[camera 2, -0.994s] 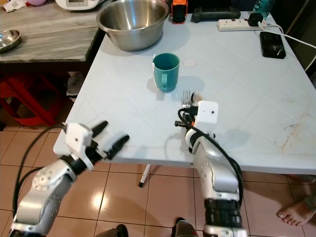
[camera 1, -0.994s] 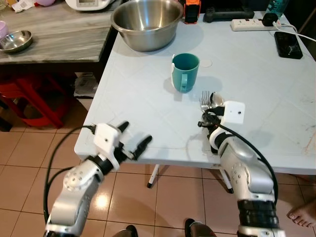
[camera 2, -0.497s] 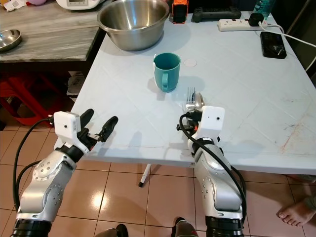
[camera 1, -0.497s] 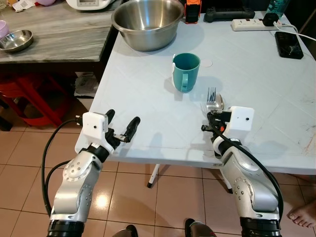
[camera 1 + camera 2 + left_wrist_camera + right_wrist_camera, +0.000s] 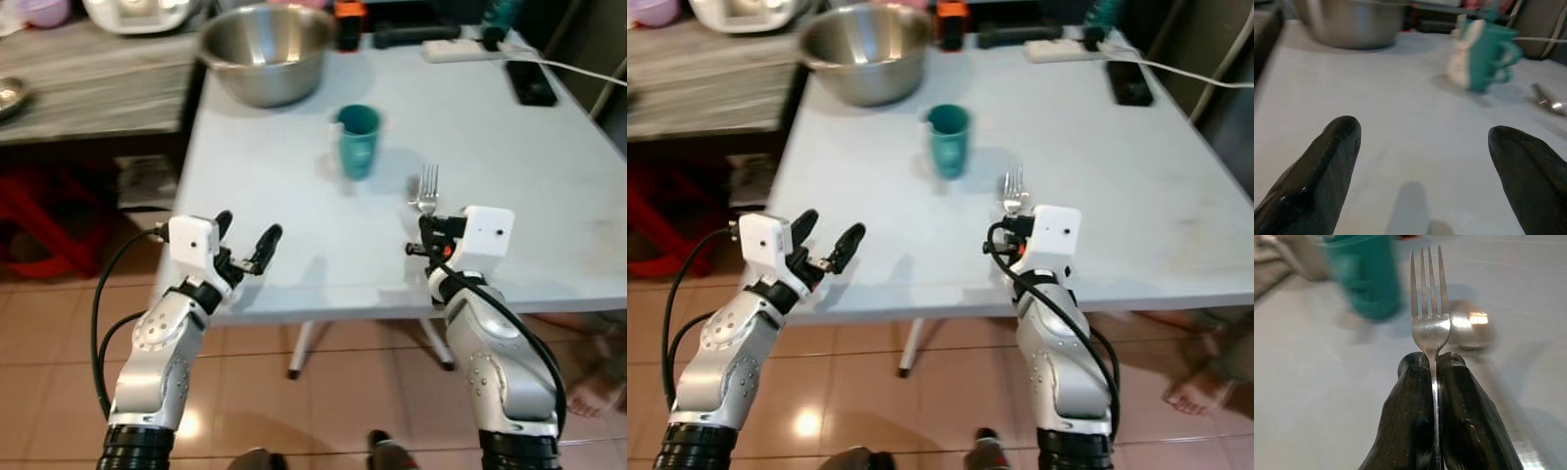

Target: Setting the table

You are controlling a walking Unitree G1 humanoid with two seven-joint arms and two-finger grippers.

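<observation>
Pinching fork (image 5: 1428,313) in right gripper (image 5: 1432,363), tines ahead toward blurred, probably spoon (image 5: 1469,328); lower level beside teal mug (image 5: 359,141). Left gripper (image 5: 242,245) spread, empty.

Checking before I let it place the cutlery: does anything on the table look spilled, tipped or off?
Nothing stands out. The teal mug stands upright on the table, the steel bowl sits upright near the far edge, and no spill shows. The right gripper holds the fork straight, tines forward; a spoon lies beyond it.
</observation>
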